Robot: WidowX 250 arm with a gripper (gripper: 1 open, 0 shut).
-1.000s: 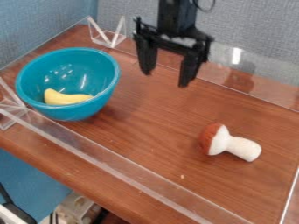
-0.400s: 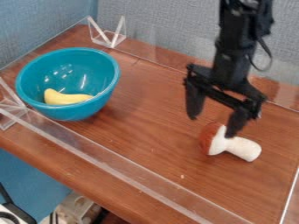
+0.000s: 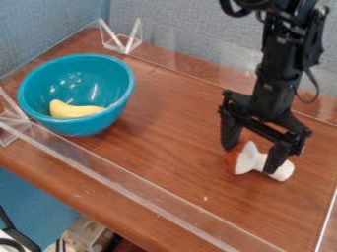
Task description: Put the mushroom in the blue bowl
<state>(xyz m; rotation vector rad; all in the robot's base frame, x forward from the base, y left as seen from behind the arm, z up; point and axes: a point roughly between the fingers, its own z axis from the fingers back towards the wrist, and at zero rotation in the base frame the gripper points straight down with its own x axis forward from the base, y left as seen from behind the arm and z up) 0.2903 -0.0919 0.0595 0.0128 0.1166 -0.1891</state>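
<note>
Black-fingered gripper (image 3: 263, 148) now stands at the right of the wooden table (image 3: 158, 138), pointing straight down with its jaws spread wide and nothing between them held; a second ago it hung high at the far side, near the clear barrier, and has since travelled right and descended; the mushroom (image 3: 258, 163) has not shifted in that time. Mushroom lies on its side at the near right, reddish cap to the left, cream stem to the right; the fingers straddle it, one on each side, though contact cannot be confirmed from this view. Blue bowl (image 3: 43, 103) sits well apart at the far left, with a yellow piece (image 3: 73, 110) lying in it; its position is unchanged. Judgement: approach is essentially complete and the grasp is the step in hand; closing, lifting and carrying left across the table all remain; the rounded cap may slip if the jaws close off-centre.
</note>
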